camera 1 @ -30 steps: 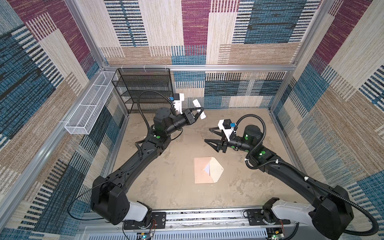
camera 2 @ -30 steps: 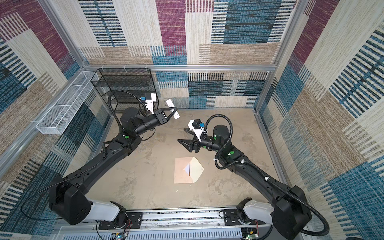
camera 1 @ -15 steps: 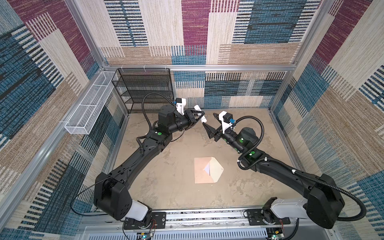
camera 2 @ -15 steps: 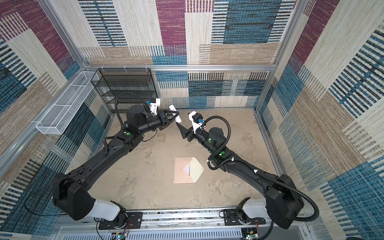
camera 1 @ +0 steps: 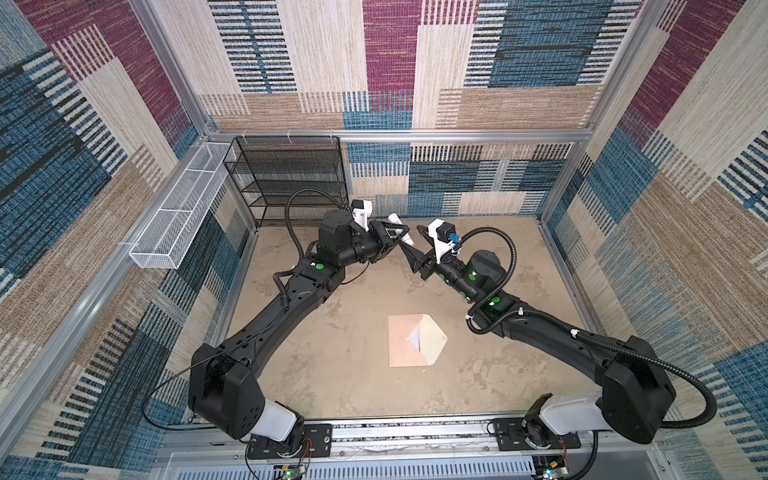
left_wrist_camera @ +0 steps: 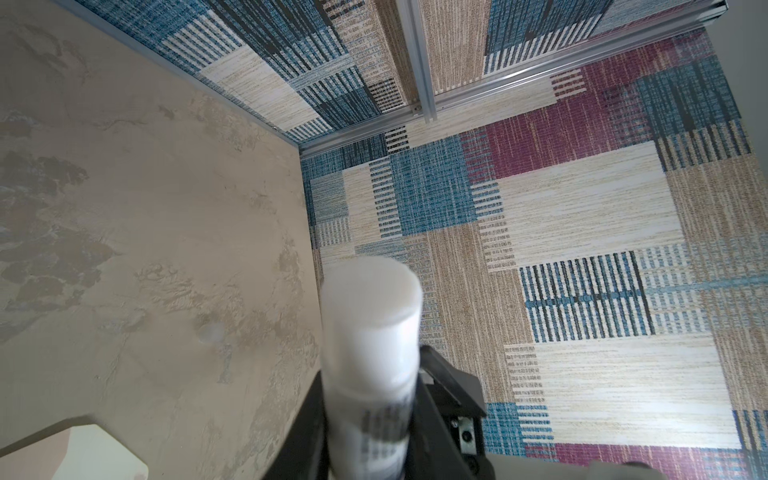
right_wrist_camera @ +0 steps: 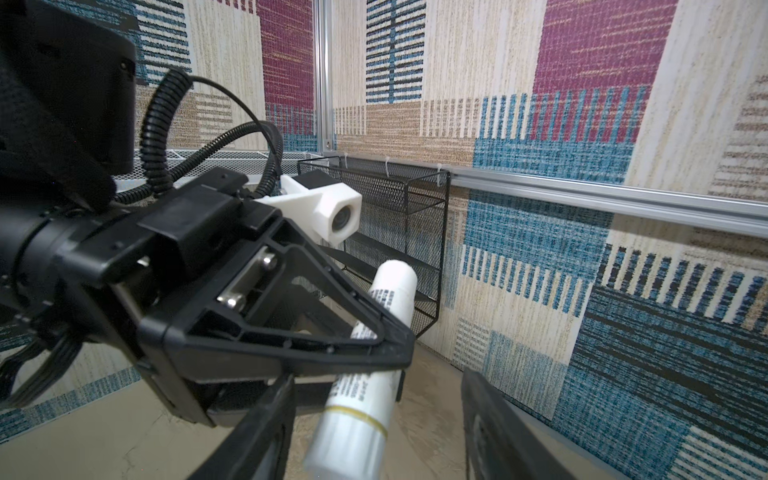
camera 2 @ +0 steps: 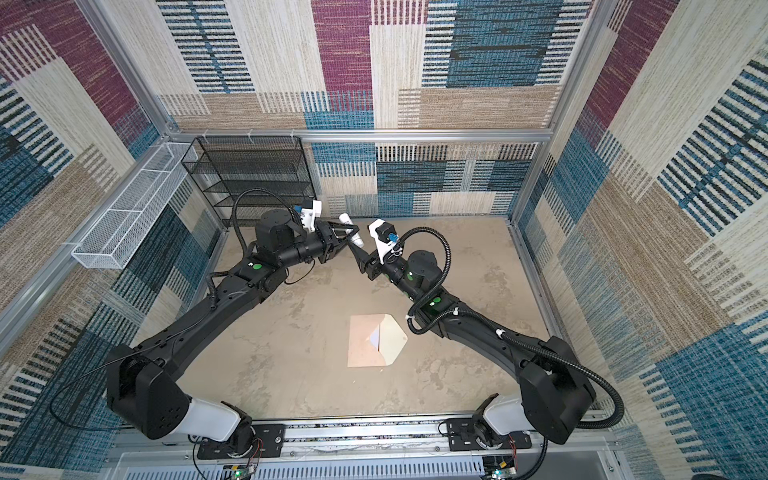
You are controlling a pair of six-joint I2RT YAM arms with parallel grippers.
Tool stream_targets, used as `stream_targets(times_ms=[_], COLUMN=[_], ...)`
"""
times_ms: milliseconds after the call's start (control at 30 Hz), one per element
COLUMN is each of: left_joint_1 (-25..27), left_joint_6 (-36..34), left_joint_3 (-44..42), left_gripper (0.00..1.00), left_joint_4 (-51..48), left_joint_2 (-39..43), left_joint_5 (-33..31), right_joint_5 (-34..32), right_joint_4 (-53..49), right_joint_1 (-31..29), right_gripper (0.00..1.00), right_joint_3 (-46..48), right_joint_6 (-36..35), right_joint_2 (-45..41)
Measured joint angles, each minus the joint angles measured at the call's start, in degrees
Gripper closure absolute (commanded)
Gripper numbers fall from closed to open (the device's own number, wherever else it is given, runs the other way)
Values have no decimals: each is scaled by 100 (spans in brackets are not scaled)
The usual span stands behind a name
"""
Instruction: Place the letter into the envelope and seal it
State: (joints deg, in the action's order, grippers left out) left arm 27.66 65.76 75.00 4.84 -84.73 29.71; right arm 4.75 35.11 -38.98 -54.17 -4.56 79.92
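On the table (camera 1: 332,332), the envelope (camera 1: 402,347) lies far from the left gripper (camera 1: 401,237) grasping a tube (camera 1: 393,217) and the released right gripper (camera 1: 410,236).

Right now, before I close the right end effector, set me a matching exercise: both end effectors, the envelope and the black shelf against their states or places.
Things: 1 left end effector; 2 right end effector; 3 envelope; 4 black mesh shelf.
States: A flat on the table, flap open; B shut on the white tube; C upright in the far left corner; D open, straddling the tube's end.
Pairs: 1-B; 2-D; 3-A; 4-C.
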Motion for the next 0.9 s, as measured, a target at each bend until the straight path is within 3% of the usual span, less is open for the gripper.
stream_targets(times_ms=[400,900], left_joint_1=[74,155], left_joint_6=[136,332], left_joint_3=[31,85], left_gripper=[100,100], left_joint_4=[46,393], left_joint_2=[-153,-352], left_joint_5=[221,-144], right_joint_5=[-195,-525], right_joint_4=[-249,-278], right_joint_1=[-7,-9], right_gripper=[46,81], right_joint_3=[-98,-365], right_joint_6=[127,560], right_joint_2=[149,428])
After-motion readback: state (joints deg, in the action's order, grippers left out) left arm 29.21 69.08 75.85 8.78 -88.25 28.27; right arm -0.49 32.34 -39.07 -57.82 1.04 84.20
